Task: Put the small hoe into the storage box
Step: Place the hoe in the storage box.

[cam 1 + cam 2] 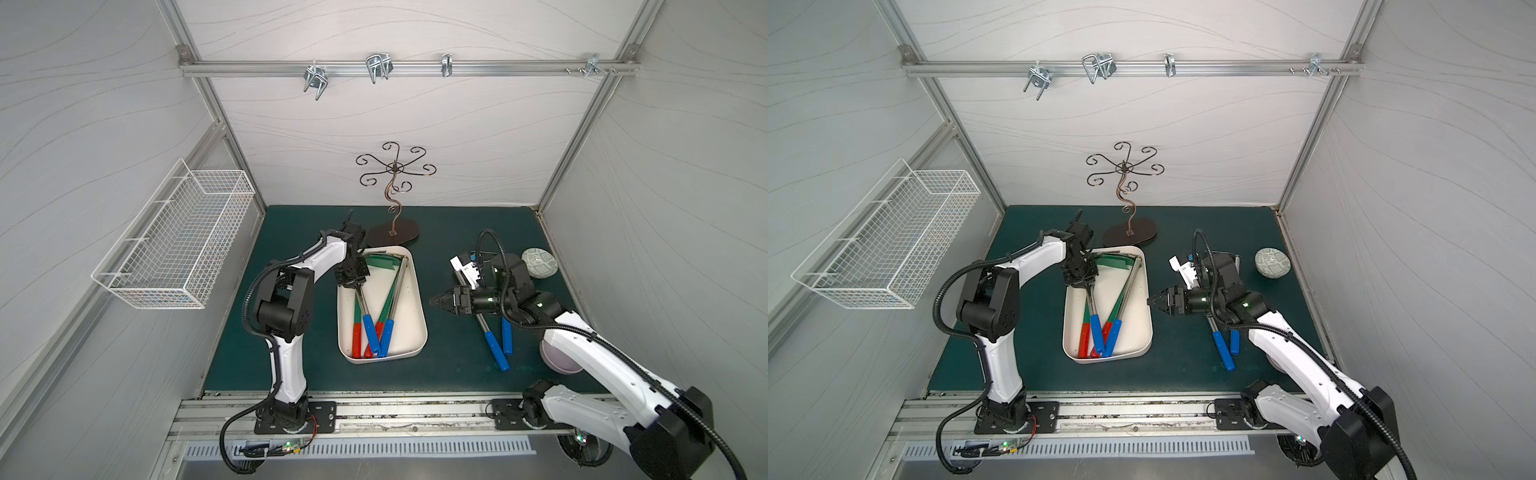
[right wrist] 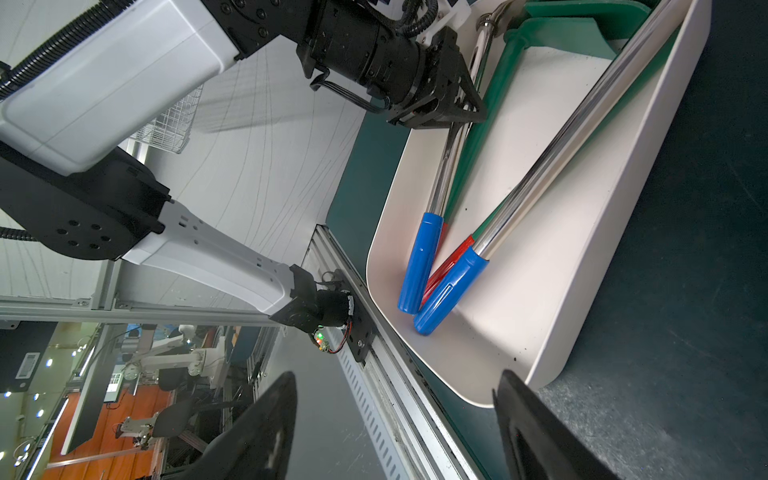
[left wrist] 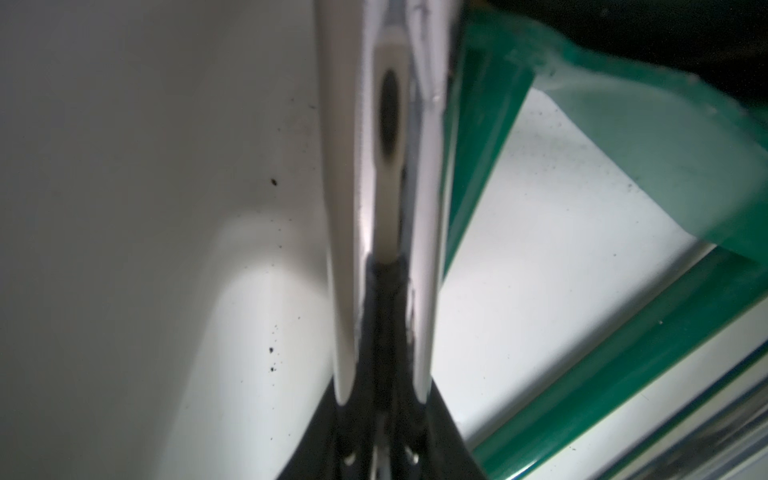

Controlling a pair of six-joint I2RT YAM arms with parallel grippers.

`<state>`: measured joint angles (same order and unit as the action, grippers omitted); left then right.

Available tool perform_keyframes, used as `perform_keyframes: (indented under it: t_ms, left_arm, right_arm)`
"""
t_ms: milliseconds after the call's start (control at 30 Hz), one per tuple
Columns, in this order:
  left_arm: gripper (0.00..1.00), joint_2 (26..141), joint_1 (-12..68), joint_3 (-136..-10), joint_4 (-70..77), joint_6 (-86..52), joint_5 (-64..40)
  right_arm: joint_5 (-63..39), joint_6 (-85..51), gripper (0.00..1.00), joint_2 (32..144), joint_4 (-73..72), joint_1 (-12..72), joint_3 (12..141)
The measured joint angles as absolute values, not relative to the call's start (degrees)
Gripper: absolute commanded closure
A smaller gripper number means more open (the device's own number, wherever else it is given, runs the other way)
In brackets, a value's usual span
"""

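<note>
Four long-handled tools lie in the storage box (image 1: 405, 328), mid-tabletop (image 1: 324, 374); two have chrome shafts with blue grips, two have green shafts with red grips; all grips point to the box's near end, and a green blade (image 1: 380, 262) sits at the far end. The small hoe (image 1: 365, 311) is the left-hand chrome/blue one; it is inside the box close to the left wall, with its blue grip down near the front, just beside a red-gripped tool (image 1: 356, 340). The left pincer (image 1: 353, 286) is over the far-left part of the box, pointing down, clenched on the small hoe's chrome shaft well up from the grip. In the left wrist view the small hoe (image 3: 349, 208) runs straight out from between the black fingers, with the white box floor behind it; that view is blurred. Can't tell whether the hoe's head end is lifted or resting. The right pincer (image 1: 434, 300) is released, jaws apart, nothing between them. It hovers just beside the box's right wall, tips aimed at the box; it is apart from the hoe, with the second blue-gripped tool (image 1: 392, 299) lying between them. Two more blue-gripped tools (image 1: 496, 349) lie on the tabletop under the right arm, outside the box.
</note>
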<state>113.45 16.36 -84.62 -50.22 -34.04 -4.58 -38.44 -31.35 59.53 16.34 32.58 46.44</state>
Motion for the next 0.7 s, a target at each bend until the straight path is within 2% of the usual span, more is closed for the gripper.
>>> perform_keyframes:
  t_ms: [233, 467, 700]
  left_arm:
    - [0.58, 113.8, 16.3, -86.5, -52.4, -33.1, -1.0]
    - [0.53, 113.5, 16.1, -86.5, -52.4, -32.8, -1.0]
    - [0.49, 105.1, 15.7, -85.3, -50.1, -31.5, -3.7]
  right_arm:
    - [-38.5, -31.6, 0.24, 59.8, 16.3, 32.6, 46.4]
    - [-38.5, -31.6, 0.24, 59.9, 16.3, 32.6, 46.5]
    - [-38.2, -31.5, 0.23, 59.9, 16.5, 32.6, 46.6]
